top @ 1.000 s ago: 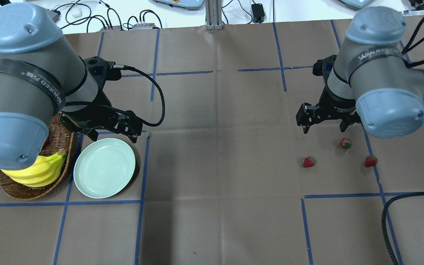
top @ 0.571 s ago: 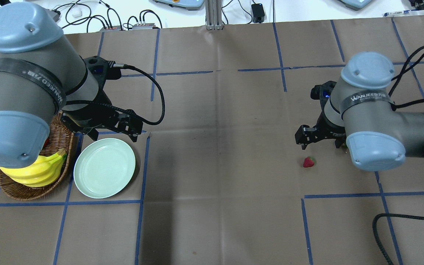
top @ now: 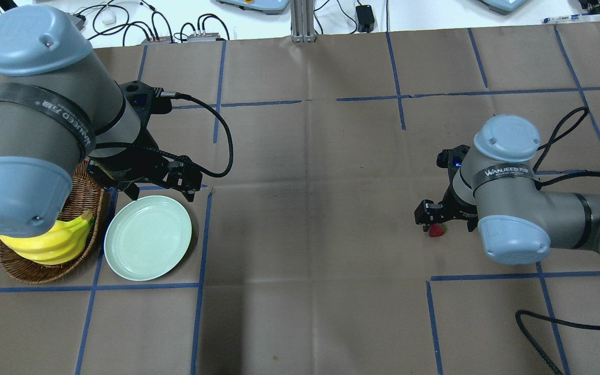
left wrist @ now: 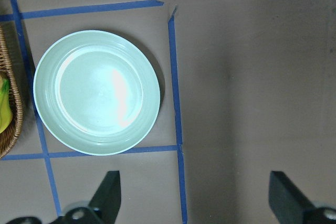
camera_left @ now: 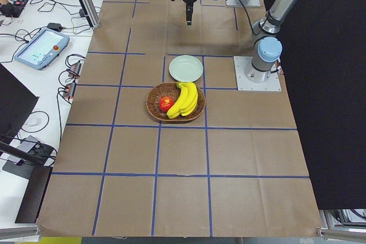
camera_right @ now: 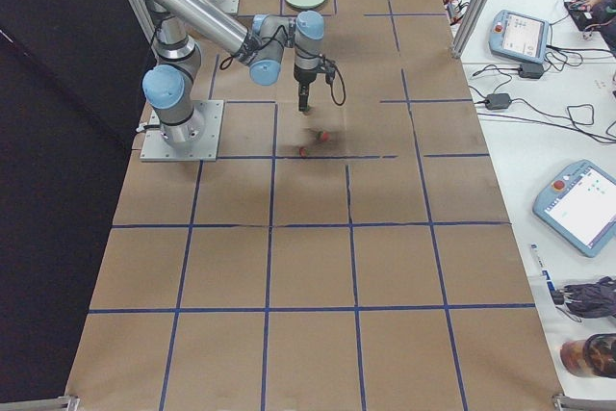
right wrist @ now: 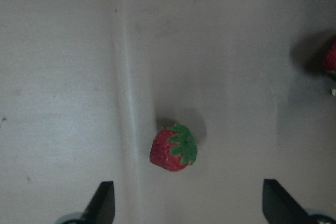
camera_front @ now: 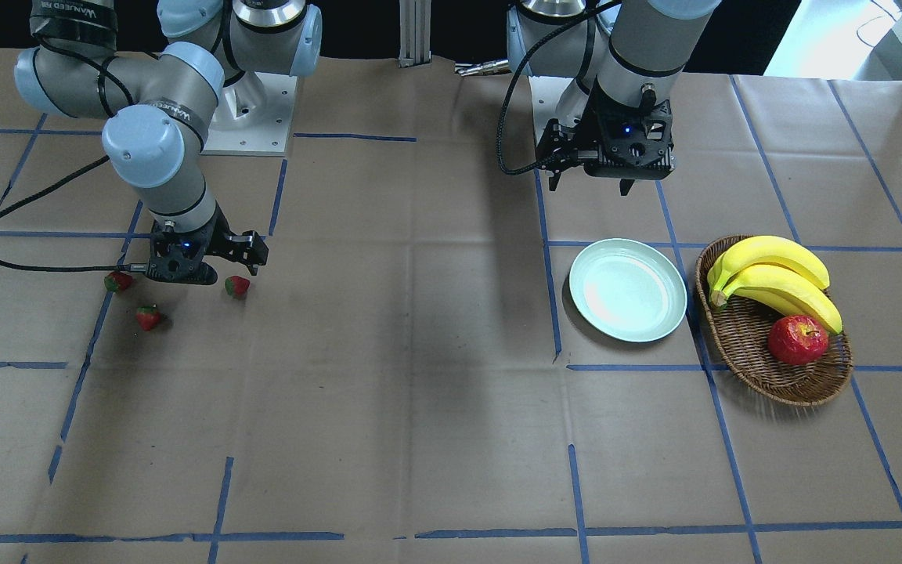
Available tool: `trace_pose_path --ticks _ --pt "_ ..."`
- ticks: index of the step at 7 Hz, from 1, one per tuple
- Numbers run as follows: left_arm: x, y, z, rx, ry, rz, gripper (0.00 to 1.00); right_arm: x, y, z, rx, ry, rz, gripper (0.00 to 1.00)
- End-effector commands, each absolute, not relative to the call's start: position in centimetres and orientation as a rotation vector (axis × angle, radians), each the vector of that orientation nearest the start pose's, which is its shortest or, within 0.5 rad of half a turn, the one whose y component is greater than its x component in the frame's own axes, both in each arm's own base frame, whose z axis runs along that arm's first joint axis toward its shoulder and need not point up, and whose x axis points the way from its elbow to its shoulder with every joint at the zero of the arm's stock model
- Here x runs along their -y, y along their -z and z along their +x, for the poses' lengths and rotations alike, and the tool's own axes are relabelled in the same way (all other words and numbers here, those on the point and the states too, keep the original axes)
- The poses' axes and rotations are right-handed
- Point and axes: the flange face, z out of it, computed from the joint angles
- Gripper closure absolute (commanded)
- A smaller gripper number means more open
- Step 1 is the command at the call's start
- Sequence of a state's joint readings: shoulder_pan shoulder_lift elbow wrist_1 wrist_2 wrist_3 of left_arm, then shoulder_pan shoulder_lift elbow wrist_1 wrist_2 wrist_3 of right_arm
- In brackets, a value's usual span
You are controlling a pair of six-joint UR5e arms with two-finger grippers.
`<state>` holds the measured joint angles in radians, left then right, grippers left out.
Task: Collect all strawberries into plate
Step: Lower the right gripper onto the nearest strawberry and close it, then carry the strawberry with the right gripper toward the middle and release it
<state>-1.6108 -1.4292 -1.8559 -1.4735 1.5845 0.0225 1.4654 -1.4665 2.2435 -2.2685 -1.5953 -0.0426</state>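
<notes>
Three strawberries point(camera_front: 147, 317) lie loose on the table point(camera_front: 420, 352), well apart from the empty plate point(camera_front: 628, 290). My right gripper point(right wrist: 190, 205) hangs wide open, holding nothing, over one strawberry point(right wrist: 173, 149); next, I reckon, straight down and close. Left gripper point(left wrist: 195, 198) hovers open, empty, beside the plate.

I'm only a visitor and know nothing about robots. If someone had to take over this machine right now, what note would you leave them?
Right gripper: open, empty, poised over one strawberry.
Left gripper: open, empty, hovering by the plate.
Things: a second strawberry and a third strawberry lie close by on the table, all on the robot's right side. The plate sits on its left side, beside the basket.
Done: nothing; the plate is empty.
Left: move all three into the plate.
</notes>
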Motion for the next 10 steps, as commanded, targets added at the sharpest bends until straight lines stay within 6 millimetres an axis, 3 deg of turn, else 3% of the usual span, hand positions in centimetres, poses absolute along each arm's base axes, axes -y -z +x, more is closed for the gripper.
trace_pose_path --ticks 1,4,6,9,10 --pt "41.0 -43.4 -14.7 -3.118 -0.036 0.101 0.00 43.2 -18.7 8.8 -3.142 -0.146 0.124 0.08" --pt "41.3 -42.5 -14.6 -3.119 -0.069 0.096 0.00 43.2 -18.0 8.9 -3.127 -0.175 0.125 0.13" --pt "40.6 -40.9 -14.6 -3.119 -0.077 0.096 0.00 43.3 -17.8 8.9 -3.125 -0.180 0.127 0.39" --pt "40.7 -40.5 -14.6 -3.121 -0.069 0.096 0.00 43.4 -17.9 8.9 -3.127 -0.173 0.127 0.84" --pt "40.9 -40.4 -14.7 -3.121 -0.055 0.101 0.00 43.7 -18.8 8.8 -3.130 -0.142 0.130 0.94"
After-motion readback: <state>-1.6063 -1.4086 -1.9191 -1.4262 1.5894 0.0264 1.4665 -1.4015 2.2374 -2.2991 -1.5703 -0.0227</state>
